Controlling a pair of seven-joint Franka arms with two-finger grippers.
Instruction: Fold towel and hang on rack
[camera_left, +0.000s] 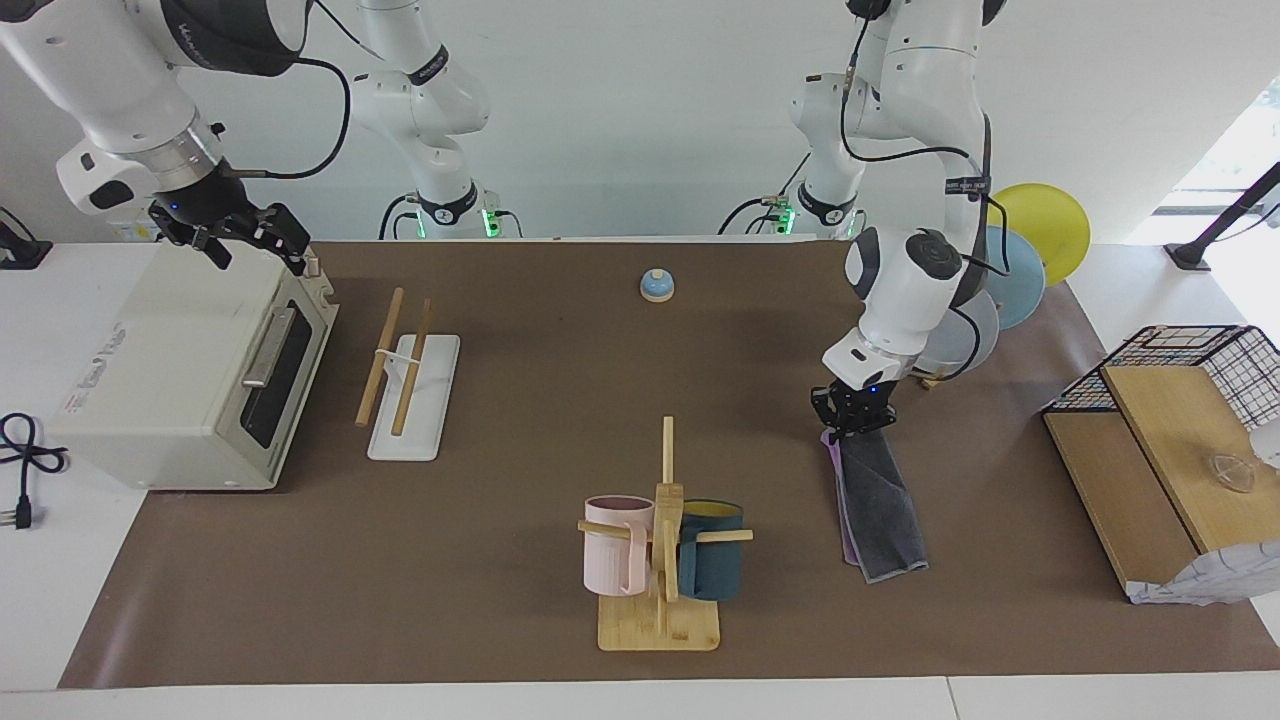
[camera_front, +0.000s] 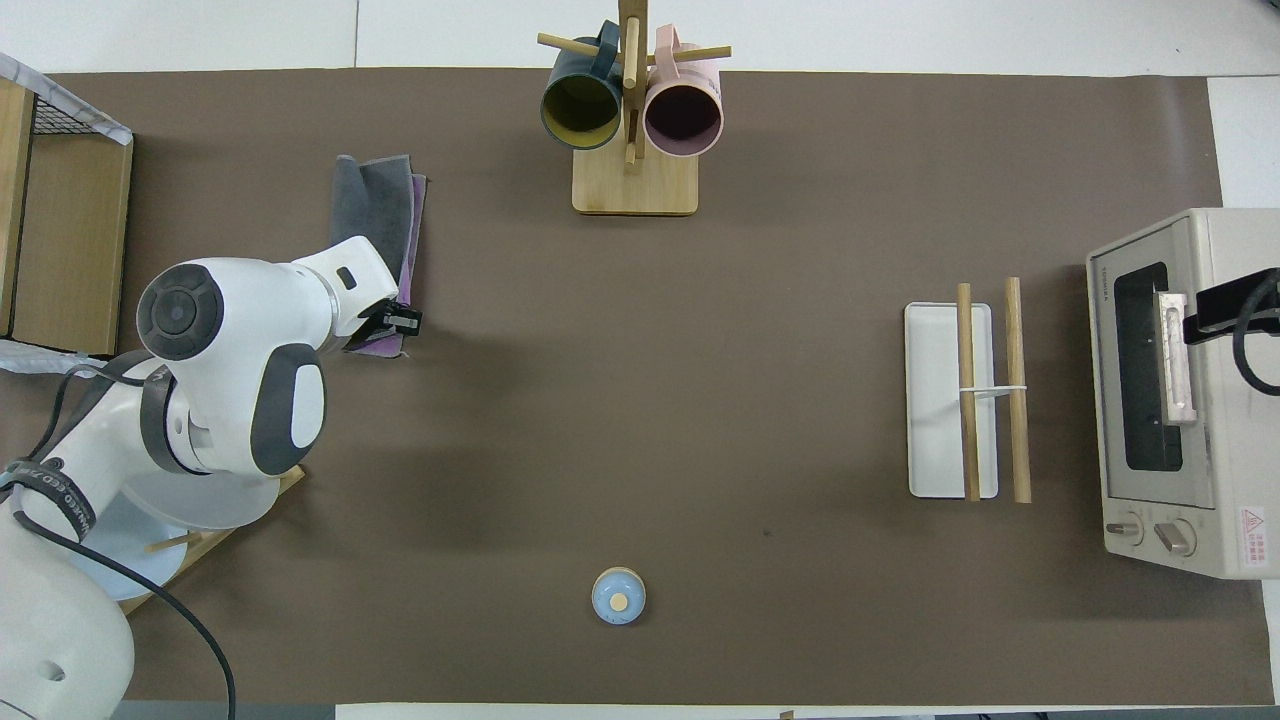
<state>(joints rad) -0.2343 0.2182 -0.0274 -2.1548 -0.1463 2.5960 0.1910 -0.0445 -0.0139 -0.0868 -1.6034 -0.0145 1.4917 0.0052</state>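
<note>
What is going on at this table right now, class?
The left gripper is shut on one end of the towel, which lies folded over, grey face up, near the mug tree. The rack stands bare at the right arm's end, beside the toaster oven. The right gripper waits above that oven.
</note>
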